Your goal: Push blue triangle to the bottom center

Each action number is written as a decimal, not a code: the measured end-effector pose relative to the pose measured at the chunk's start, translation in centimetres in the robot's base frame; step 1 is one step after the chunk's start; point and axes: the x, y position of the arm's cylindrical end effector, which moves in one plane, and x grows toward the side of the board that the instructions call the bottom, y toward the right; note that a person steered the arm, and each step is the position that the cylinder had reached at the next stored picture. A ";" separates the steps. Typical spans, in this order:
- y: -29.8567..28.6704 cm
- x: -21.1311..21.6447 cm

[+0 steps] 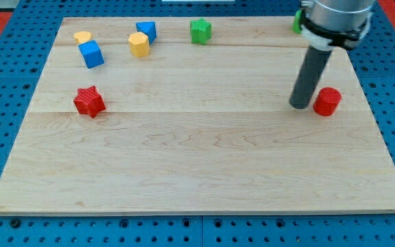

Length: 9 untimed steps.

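Note:
The blue triangle (147,31) sits near the view's top, left of centre, just up and right of a yellow block (138,44). My tip (298,105) rests on the wooden board (197,158) at the view's right, far from the blue triangle. The tip is just left of a red cylinder (327,101), almost touching it.
A blue cube (91,54) and a small yellow block (82,37) lie at the top left. A red star (88,101) is at the left. A green block (200,31) is at top centre. Another green block (297,22) is partly hidden behind the arm.

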 end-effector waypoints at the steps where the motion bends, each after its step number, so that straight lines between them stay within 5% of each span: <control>1: -4.3 0.0; 9: -11.7 -5.7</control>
